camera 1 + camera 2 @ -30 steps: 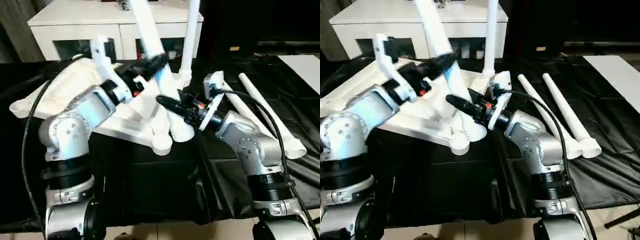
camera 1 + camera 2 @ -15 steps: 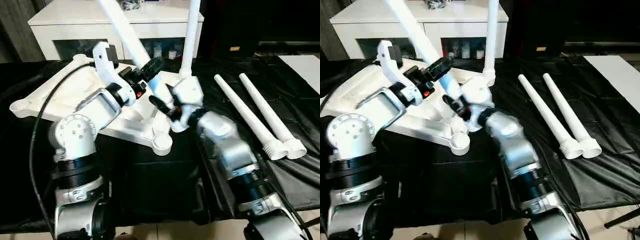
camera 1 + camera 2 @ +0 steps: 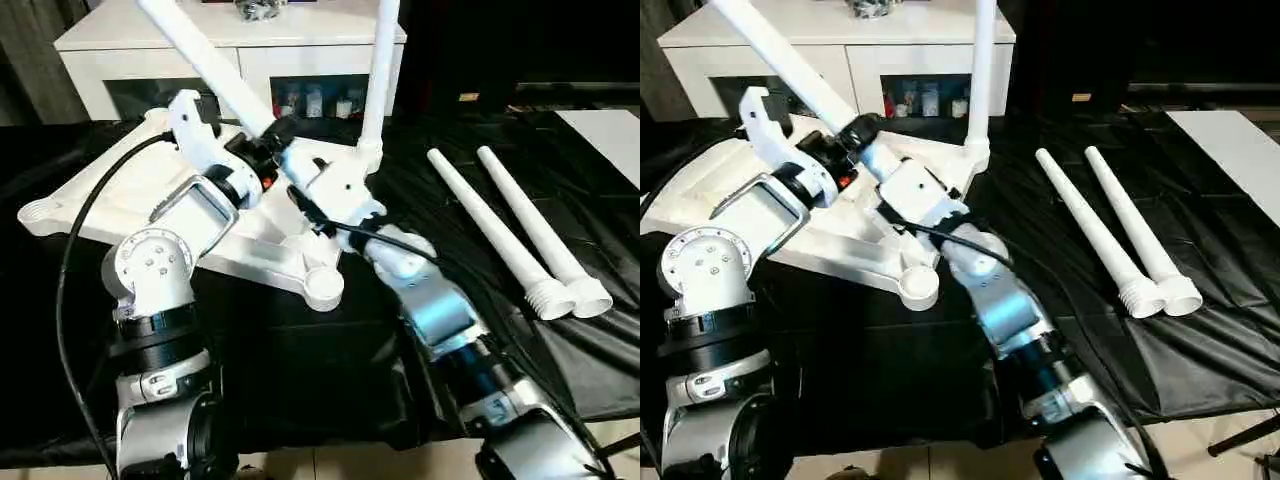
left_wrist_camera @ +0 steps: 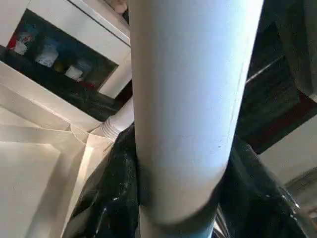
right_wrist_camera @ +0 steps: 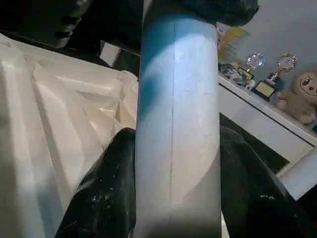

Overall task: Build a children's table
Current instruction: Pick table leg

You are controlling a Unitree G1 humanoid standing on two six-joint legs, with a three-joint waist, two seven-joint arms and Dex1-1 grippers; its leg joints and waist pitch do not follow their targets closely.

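Note:
The white tabletop (image 3: pixel 105 190) lies underside up on the black cloth, its near corner socket (image 3: pixel 322 288) bare. One leg (image 3: pixel 380 70) stands upright in the far corner socket. A second leg (image 3: pixel 200 55) leans steeply to the left over the tabletop. My left gripper (image 3: pixel 272 133) is shut on it part-way up, black fingers (image 4: pixel 111 198) pressed to both sides of the tube. My right gripper (image 3: pixel 303 192) is shut on the same leg just below, near its lower end, fingers (image 5: pixel 106 193) hugging it. Two loose legs (image 3: pixel 490 225) lie side by side on the right.
A white glass-door cabinet (image 3: pixel 230 45) stands right behind the table, with trophies and a plush toy (image 5: pixel 277 64) on it. Black cloth (image 3: pixel 330 370) covers the work surface to its front edge. A white sheet (image 3: pixel 610 130) lies at the far right.
My left gripper has closed onto the tilted leg. The leg has swung further left. My right arm has stretched forward and left, following the leg's lower end.

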